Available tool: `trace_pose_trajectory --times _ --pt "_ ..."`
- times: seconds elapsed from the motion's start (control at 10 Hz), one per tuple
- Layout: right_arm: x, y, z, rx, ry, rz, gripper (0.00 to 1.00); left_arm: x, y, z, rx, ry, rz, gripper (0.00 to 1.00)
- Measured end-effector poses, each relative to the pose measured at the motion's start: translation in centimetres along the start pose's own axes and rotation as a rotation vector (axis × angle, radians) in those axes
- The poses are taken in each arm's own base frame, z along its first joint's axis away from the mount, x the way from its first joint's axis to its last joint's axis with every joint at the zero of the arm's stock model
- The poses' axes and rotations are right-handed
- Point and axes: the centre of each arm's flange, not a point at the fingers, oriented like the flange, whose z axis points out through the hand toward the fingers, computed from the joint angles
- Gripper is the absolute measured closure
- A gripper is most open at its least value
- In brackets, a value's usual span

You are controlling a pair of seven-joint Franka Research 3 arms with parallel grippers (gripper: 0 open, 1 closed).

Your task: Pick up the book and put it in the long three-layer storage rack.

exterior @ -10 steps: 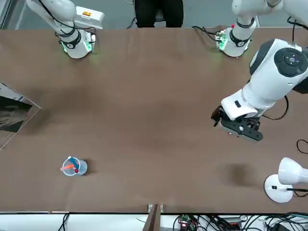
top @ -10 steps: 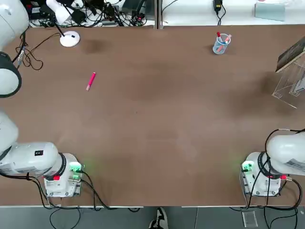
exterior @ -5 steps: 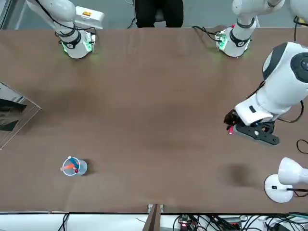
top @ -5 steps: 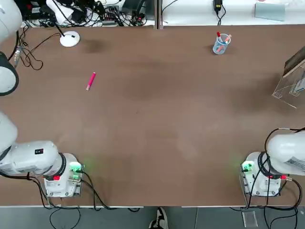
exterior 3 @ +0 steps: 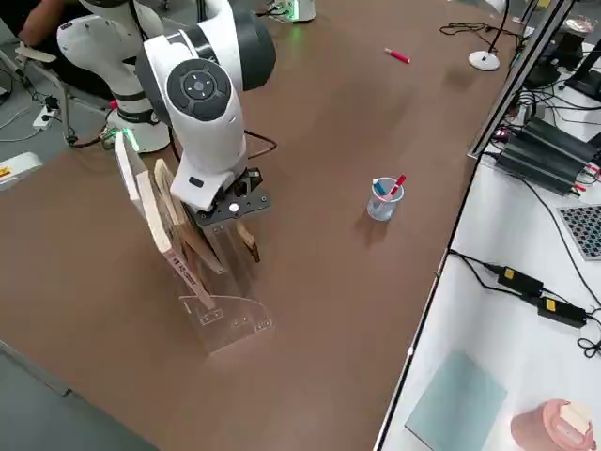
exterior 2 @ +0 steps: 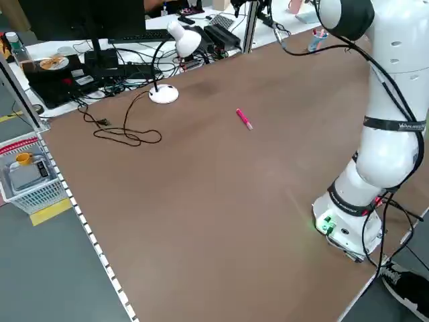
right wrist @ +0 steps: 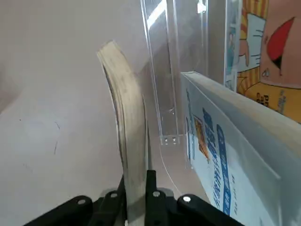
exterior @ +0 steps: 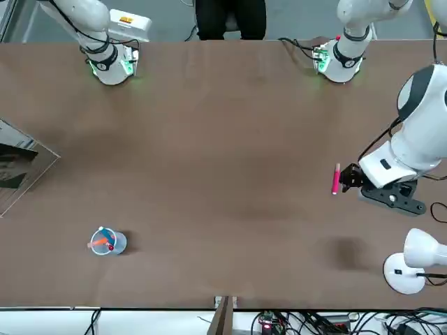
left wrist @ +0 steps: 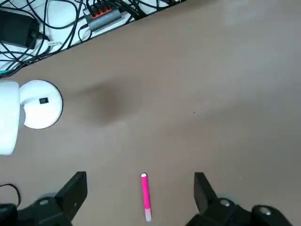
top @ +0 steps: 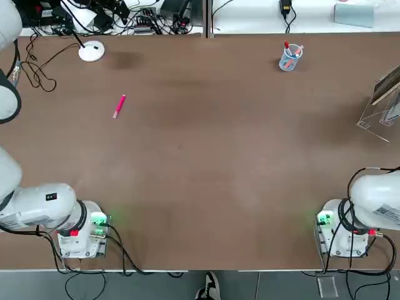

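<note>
At the rack on the surface's right edge, the right hand is clamped on the book, edge-on beside the clear wall. The bowed book could catch that wall and slip. The left hand hangs spread above a pink pen.

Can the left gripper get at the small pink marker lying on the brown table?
Probably yes. The left gripper hangs open right above the pink marker, which lies alone on bare table with nothing between them.
</note>
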Motion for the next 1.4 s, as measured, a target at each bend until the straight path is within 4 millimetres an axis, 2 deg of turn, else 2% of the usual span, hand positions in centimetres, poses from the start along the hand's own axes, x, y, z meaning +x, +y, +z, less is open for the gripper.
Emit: trace_pose_trajectory --times 0.3,0.6,1.0,1.4 --pt "0.4 0.1 0.9 -0.014 -0.014 0.001 0.85 -0.1 -0.8 0.1 0.003 -0.005 -0.019 0.00" --pt "0.8 0.8 1.8 -0.053 -0.037 -0.013 0.85 -0.7 -3.5 0.2 0.008 -0.020 -0.058 0.00" --pt "0.9 1.2 1.8 -0.110 -0.034 -0.041 0.85 -1.9 -3.6 1.0 0.000 -0.127 -0.122 0.00" --pt "0.9 1.1 1.8 -0.110 -0.033 -0.043 0.85 -4.2 -4.1 -1.7 -0.014 -0.182 -0.223 0.00"
